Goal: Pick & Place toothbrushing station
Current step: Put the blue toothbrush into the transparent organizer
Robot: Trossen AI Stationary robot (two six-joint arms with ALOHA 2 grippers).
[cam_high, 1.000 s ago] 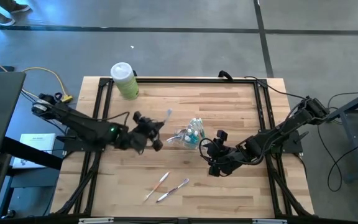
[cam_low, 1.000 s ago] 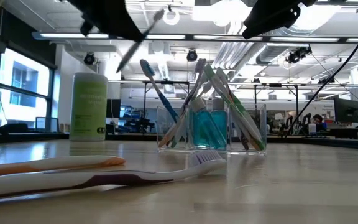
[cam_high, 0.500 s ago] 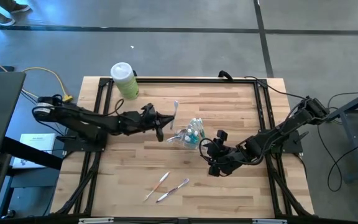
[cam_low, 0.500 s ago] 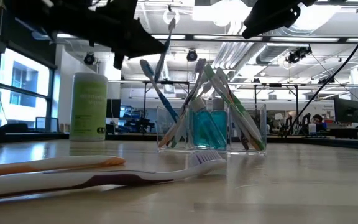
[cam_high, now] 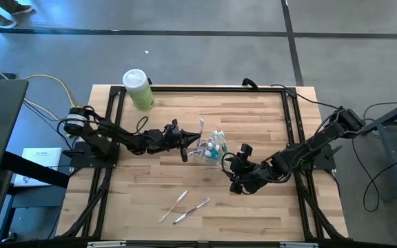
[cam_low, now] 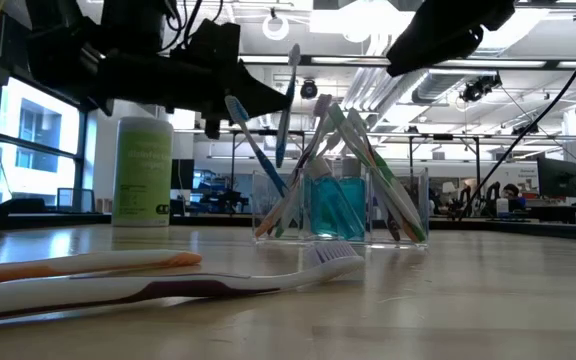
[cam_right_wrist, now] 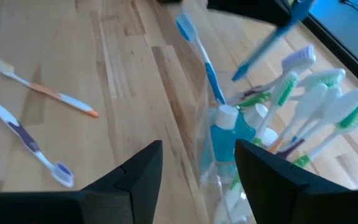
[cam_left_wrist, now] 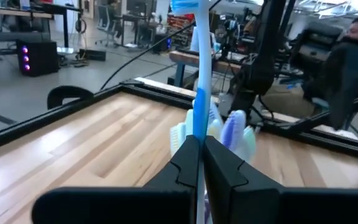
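Observation:
A clear plastic cup (cam_high: 211, 150) stands mid-table with several toothbrushes and teal white-capped tubes (cam_low: 333, 205) leaning in it. My left gripper (cam_high: 187, 142) reaches in level from the left, just left of the cup, shut on a blue-and-white toothbrush (cam_left_wrist: 199, 74). In the low view that brush (cam_low: 287, 100) stands upright above the cup's (cam_low: 264, 203) left side. My right gripper (cam_right_wrist: 197, 174) hovers open to the right of the cup (cam_right_wrist: 224, 163), tilted down toward it, holding nothing. Two more toothbrushes (cam_high: 178, 202) (cam_high: 192, 210) lie flat near the front edge. My left gripper pinches the toothbrush's handle (cam_left_wrist: 196, 123) between its two fingers. The fingers come in level from the table's left and lie across the brush. The brush stands nearly upright, head up, lifted clear of the table; its lower end is hidden behind the fingers in the wrist view.
A pale-green bottle (cam_high: 138, 88) with a white cap stands at the far left corner. A black frame (cam_high: 205, 88) runs around the table's edges. Bare wood lies between the cup and the two loose brushes (cam_right_wrist: 42, 87) (cam_right_wrist: 31, 147).
My left gripper has moved toward the table's right edge and down, up to the cup's left side, and has tipped to level. Still shut on the toothbrush, it has swung the brush from a slant to nearly upright.

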